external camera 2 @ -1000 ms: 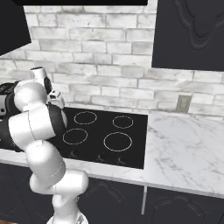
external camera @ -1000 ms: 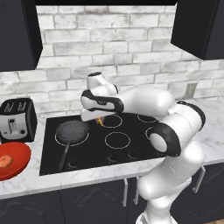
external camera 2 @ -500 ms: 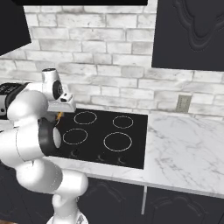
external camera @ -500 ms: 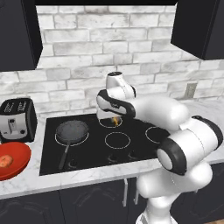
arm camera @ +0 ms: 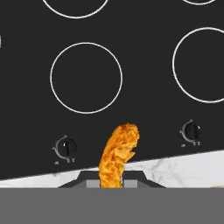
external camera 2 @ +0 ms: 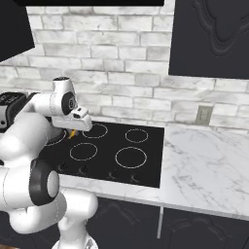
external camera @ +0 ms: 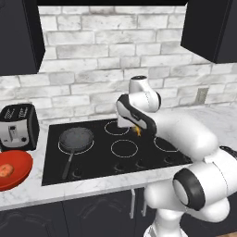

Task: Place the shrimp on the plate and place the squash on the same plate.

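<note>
The black cooktop (external camera: 115,146) is set into the marble counter (external camera 2: 204,170), with a dark frying pan (external camera: 76,139) on its left rear ring, a toaster (external camera: 17,127) to the left, and a bright red dish (external camera: 14,170) at the counter's left end carrying the squash (external camera: 5,169). The required white plate cannot be identified in these views. Over the last second the arm has been swung rightward from just right of the pan to a position over the middle rings, so the shrimp has been lifted clear and is being carried; the transport phase of the first placement is judged to be under way, with the squash not yet handled. The gripper (external camera: 137,131) is closed on the shrimp (arm camera: 118,154), which is pinched at one end between the jaws. In the hand view the shrimp's long axis is seen running outward from the fingertips, with a gentle curve and the free end bent slightly to one side, projected over the cooktop's front edge between two control knobs (arm camera: 64,148). In the right base view the shrimp (external camera 2: 72,133) hangs as a small orange sliver below the hand, above the cooktop.
</note>
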